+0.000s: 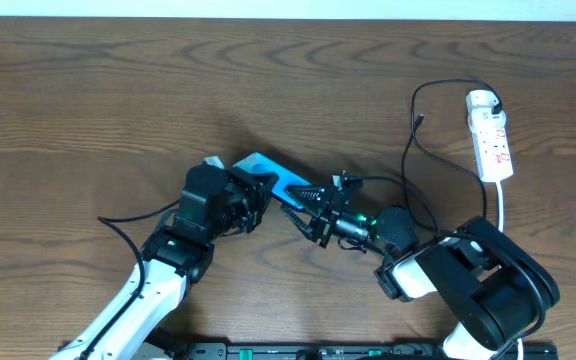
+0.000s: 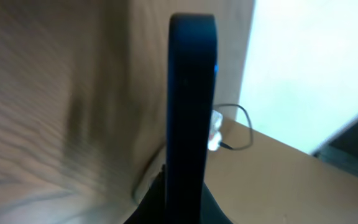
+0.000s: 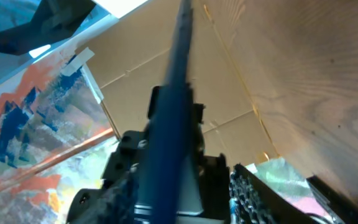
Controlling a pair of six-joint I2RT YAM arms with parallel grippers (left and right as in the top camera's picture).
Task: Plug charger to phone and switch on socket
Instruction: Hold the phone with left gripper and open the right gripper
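Note:
The phone (image 1: 271, 172) shows its blue screen and is held tilted off the table by my left gripper. My left gripper (image 1: 251, 192) is shut on its left end; in the left wrist view the phone (image 2: 191, 93) stands edge-on from the jaws (image 2: 188, 208). My right gripper (image 1: 306, 212) is opening around its right end; in the right wrist view the phone (image 3: 169, 124) runs edge-on between the fingers (image 3: 166, 186). The charger's black cable (image 1: 409, 165) loops loose on the table, its tip (image 1: 421, 120) free and its white plug head (image 1: 482, 99) in the socket (image 1: 494, 145) at the far right.
The socket's white cord (image 1: 505, 205) runs down toward the right arm's base (image 1: 488, 285). A thin black cable (image 1: 128, 222) trails left of the left arm. The socket and cable also show small in the left wrist view (image 2: 216, 130).

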